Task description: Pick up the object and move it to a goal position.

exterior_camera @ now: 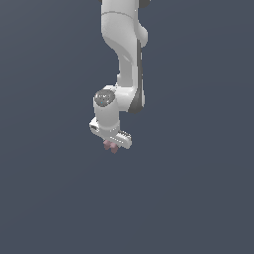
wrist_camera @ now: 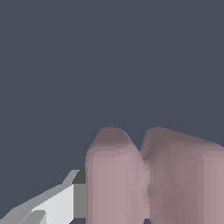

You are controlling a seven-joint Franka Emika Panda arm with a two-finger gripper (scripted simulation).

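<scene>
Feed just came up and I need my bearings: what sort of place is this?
Likely a bare simulated scene: a flat, featureless grey-blue backdrop, smoothly rendered white arm, and only the pink object at its fingers.

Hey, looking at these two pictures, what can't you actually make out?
- Exterior view: the pincer's fingers are hidden by the hand body; only the pink piece's tips show.
- Wrist view: the pink piece is cut off by the edge; one finger shows, the other is hidden behind it.
- Goal position: marked in neither view.
</scene>
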